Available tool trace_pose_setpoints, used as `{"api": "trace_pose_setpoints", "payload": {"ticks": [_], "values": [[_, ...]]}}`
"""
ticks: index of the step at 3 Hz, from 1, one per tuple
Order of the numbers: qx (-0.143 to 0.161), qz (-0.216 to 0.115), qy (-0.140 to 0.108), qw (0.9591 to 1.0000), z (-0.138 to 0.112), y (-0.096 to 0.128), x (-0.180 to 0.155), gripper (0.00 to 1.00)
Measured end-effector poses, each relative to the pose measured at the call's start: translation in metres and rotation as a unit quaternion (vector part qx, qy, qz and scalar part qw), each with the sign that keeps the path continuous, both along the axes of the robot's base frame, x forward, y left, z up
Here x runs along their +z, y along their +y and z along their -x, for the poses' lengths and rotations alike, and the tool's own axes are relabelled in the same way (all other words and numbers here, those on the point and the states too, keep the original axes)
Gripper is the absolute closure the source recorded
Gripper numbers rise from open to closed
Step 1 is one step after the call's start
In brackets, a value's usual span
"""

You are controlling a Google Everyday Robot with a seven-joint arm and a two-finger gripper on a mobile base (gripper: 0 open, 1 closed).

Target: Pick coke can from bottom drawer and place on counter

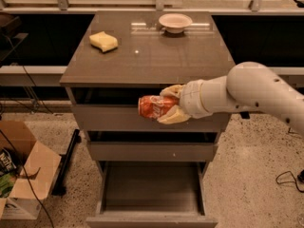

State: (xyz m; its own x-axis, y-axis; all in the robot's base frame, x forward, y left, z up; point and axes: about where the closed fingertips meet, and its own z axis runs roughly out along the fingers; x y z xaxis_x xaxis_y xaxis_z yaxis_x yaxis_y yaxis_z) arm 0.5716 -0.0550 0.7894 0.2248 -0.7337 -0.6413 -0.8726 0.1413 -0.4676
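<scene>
My gripper point(168, 104) is shut on the coke can point(153, 107), a red can with white markings held on its side. It hangs in front of the cabinet's top drawer front, just below the counter's front edge. The white arm comes in from the right. The bottom drawer point(151, 218) is pulled open below and its grey interior shows nothing inside. The counter point(147, 56) is the glossy grey-brown cabinet top above the can.
A yellow sponge point(104, 41) lies at the counter's back left and a white bowl point(175, 22) at its back middle. An open cardboard box point(19, 175) stands on the floor at the left. A cable point(285, 177) lies on the floor at the right.
</scene>
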Motion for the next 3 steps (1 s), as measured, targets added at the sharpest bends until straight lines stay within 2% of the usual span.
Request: {"api": "trace_pose_setpoints", "payload": {"ticks": [1,2,3], "values": [[0.011,0.04,-0.036,0.9985,-0.017,0.016,0.044,1.0],[0.022,0.069,-0.067,0.9951,-0.047,0.042,0.082,1.0],[0.019,0.068,-0.077,0.9945,-0.075,0.056,0.097,1.0]]}}
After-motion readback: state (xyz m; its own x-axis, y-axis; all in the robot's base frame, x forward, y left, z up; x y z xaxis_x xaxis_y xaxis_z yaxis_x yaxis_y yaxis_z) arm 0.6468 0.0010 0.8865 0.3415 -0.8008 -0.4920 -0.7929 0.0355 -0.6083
